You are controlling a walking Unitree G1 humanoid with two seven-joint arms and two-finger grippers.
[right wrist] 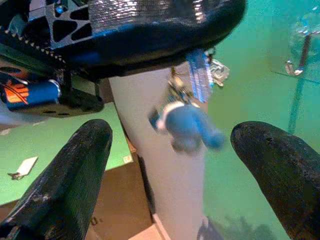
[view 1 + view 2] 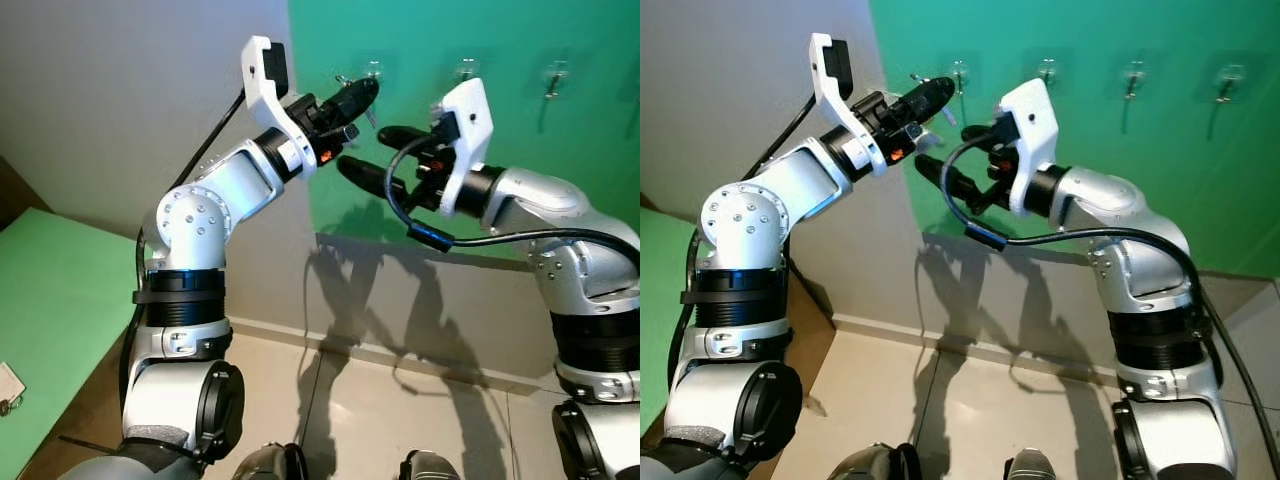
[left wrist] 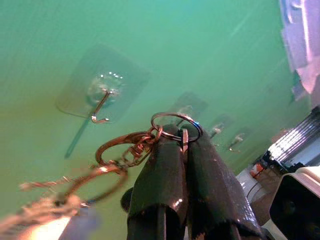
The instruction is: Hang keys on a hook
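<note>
The left gripper (image 2: 358,97) is raised against the green wall (image 2: 520,180), its two black fingers (image 3: 165,170) clenched on the split ring of the keys (image 3: 176,126). That ring sticks out just past the fingertips, and from it a chain of further rings and a clasp trails off to one side, blurred at the far end. In the left wrist view the ring sits near the first hook (image 3: 101,106), a small metal hook on a clear adhesive pad stuck to the wall, but is apart from it and not over it. More hooks of the same kind run along the wall in a row (image 2: 1132,78), all of them bare. The right gripper (image 2: 385,155) is held up just beside and a little below the left one, its fingers (image 1: 75,170) spread wide and grasping nothing. Between those spread fingers the right wrist view shows a small blue charm (image 1: 186,126) and a silvery key blade hanging under the left gripper, slightly blurred. Below the arms are the grey lower wall and a tiled floor (image 2: 400,400), where the arms' shadows fall.
</note>
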